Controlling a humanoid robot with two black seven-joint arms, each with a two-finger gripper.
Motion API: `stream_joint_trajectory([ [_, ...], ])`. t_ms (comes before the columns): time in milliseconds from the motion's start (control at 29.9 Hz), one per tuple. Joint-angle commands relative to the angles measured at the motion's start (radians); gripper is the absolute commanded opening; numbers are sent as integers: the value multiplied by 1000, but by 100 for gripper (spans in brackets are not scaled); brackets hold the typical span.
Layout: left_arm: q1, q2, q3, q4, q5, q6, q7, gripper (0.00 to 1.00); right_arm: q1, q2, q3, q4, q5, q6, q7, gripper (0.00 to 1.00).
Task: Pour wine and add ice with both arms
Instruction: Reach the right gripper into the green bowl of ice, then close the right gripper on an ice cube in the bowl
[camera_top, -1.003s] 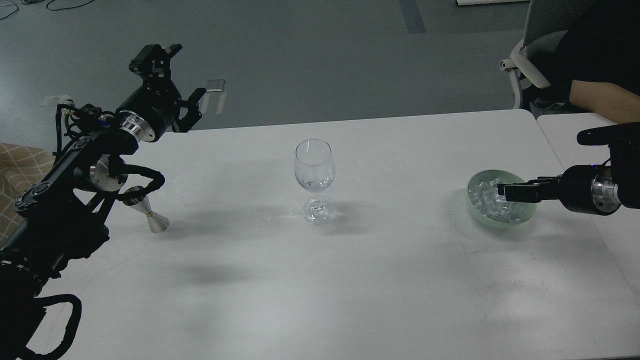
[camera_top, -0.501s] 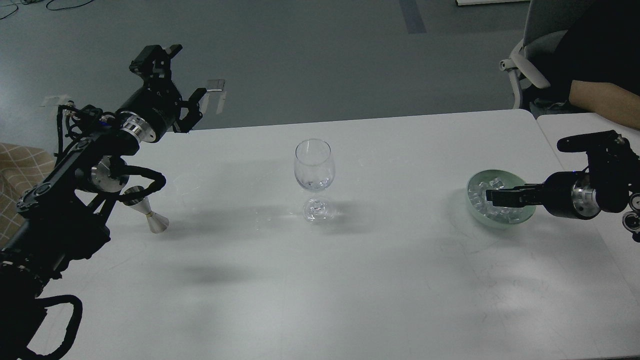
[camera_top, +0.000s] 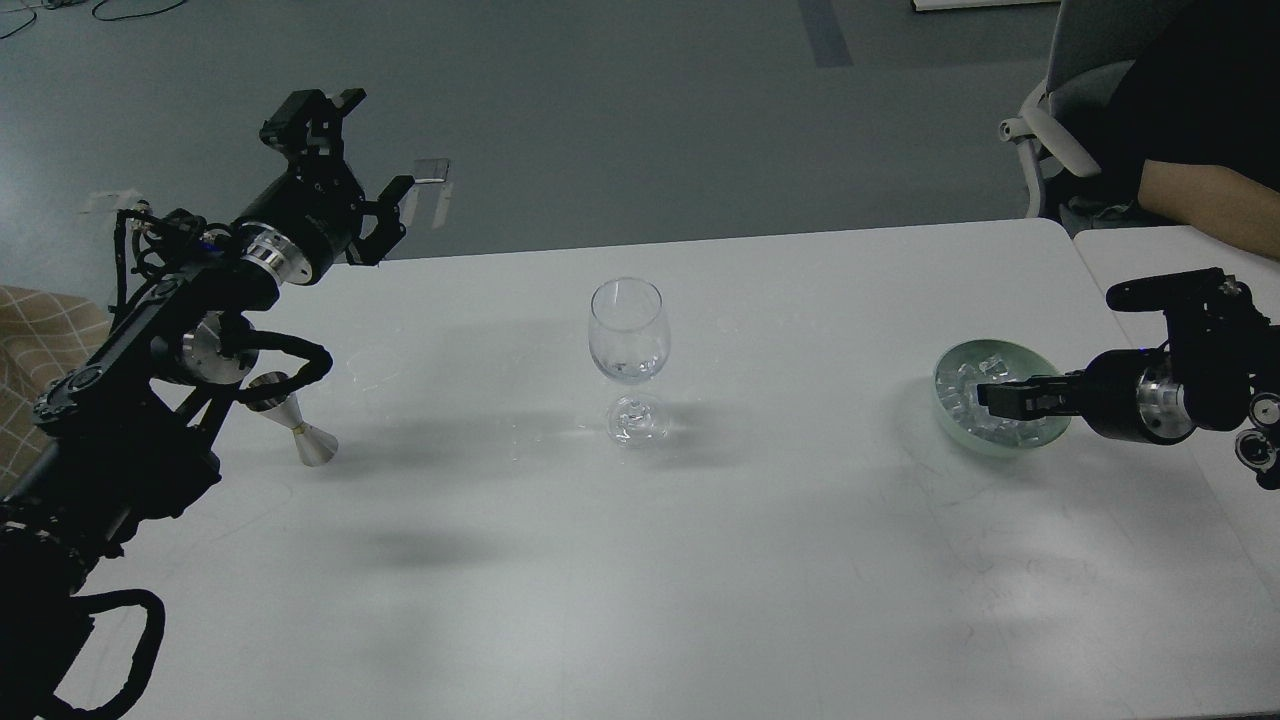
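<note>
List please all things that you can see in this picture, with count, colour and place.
table: one, white, fills the lower two thirds of the view
second table: one, white, far right
wine glass: one, clear, upright at table centre
jigger: one, silver, tilted, left, partly behind the left arm
bowl: one, pale green, right
ice: heap, clear, in the bowl
chair: one, grey, top right
person's forearm: one, bare, top right
left gripper: black, raised, fingers open
right gripper: black, over the ice, fingers unclear

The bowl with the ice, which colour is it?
Pale green, seen best in the head view: bowl.
</note>
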Motion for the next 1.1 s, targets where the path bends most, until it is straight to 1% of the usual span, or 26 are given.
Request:
stream_joint_trajectory([
  [0,0,0,1,-1,0,-1,0,98,0,4,-6,-3,1,0,0,66],
  [100,0,0,1,0,0,-1,0,98,5,6,-21,-3,1,0,0,66],
  [334,1,0,2,0,0,-1,0,98,3,13,-22,-4,1,0,-1,58],
  [368,1,0,2,0,0,-1,0,98,3,13,-22,-4,2,0,-1,56],
  [970,1,0,2,-1,0,-1,0,98,0,13,-22,-3,2,0,-6,57],
  [1070,1,0,2,0,0,-1,0,98,2,13,-22,-3,2,0,-7,53],
])
